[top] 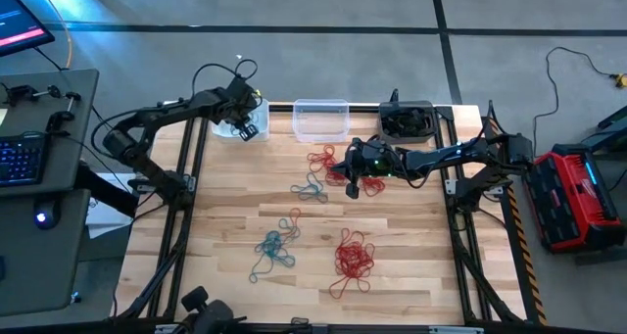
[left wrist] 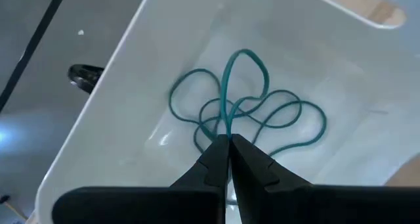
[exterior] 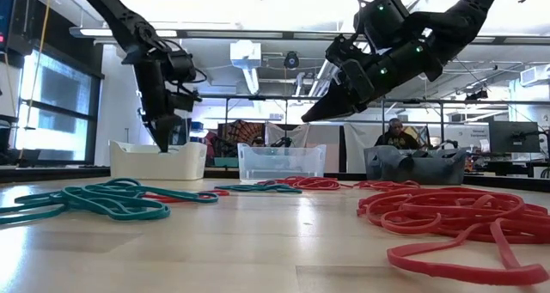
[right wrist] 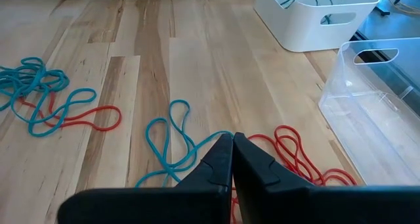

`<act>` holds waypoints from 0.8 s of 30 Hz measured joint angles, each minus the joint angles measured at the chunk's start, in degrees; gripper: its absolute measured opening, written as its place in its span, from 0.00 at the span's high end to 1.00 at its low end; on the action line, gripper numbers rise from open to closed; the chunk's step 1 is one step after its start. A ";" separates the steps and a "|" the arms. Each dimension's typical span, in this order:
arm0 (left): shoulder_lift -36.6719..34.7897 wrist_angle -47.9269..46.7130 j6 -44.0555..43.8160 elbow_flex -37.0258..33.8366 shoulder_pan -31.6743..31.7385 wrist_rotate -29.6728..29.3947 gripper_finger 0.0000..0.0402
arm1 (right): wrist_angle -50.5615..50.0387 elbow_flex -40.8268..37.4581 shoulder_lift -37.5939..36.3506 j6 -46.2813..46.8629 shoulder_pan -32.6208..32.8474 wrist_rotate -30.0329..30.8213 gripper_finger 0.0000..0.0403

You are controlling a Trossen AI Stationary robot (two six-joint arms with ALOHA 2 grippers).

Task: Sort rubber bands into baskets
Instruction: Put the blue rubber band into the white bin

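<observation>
My left gripper point(left wrist: 228, 140) reaches down into the white basket point(left wrist: 125, 92) at the table's far left corner, shut on teal rubber bands point(left wrist: 246, 112). The high view shows this gripper point(top: 248, 129) over that basket point(top: 263, 112). My right gripper point(top: 351, 187) is shut and touches nothing. It hangs above red rubber bands point(right wrist: 295, 155) and a teal one point(right wrist: 167, 135) that lie flat on the table. The clear basket point(top: 321, 119) and the dark grey basket point(top: 408, 122) stand along the far edge. My left gripper pinches teal strands point(left wrist: 227, 124) between its two fingertips. The fingers slant down from above into the white basket. The loops spread out beyond the fingertips, inside the basket's walls. Whether they rest on its floor, I cannot tell.
More bands lie on the wooden table: a red pile point(top: 353, 258) and a teal pile point(top: 272, 251) toward the near edge, a mixed bunch point(top: 311, 188) mid-table, and red ones point(top: 322, 160) before the clear basket. A desk with a keyboard point(top: 22, 158) stands left of the table.
</observation>
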 joint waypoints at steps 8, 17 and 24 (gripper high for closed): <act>-2.33 0.57 -0.58 0.00 -2.93 -0.06 0.82 | -0.01 0.00 0.00 0.02 0.00 -0.01 1.00; -9.27 -1.98 -2.21 0.00 -9.66 3.13 0.65 | 0.01 0.00 0.00 0.98 0.93 0.05 1.00; -13.52 -2.36 -1.64 -0.02 -21.79 12.42 0.64 | 0.01 0.00 0.00 0.00 3.02 0.01 1.00</act>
